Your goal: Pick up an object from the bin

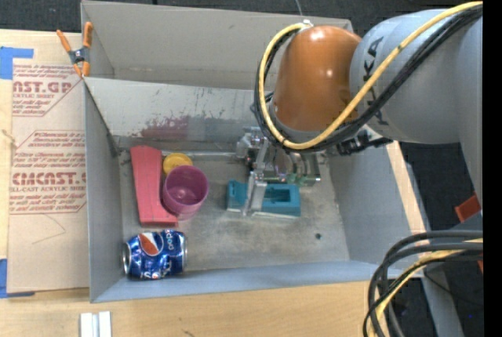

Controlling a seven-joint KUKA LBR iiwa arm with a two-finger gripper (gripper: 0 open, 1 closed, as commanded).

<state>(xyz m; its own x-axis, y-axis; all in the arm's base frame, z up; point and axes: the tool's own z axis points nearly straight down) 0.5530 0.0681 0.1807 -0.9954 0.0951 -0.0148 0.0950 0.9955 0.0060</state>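
My gripper (253,204) hangs below the arm's orange cover, low in the middle of the bin. It is down on a teal plastic block (278,201) that lies flat on the bin floor, and its metal part crosses the block's left portion. A purple cup (186,190) lies to the left of the block, apart from the gripper.
A pink flat slab (146,180) lies along the left side beside the cup, with a small yellow thing (177,163) behind the cup. A crushed blue Pepsi can (154,255) rests in the front left corner. The arm fills the bin's right side.
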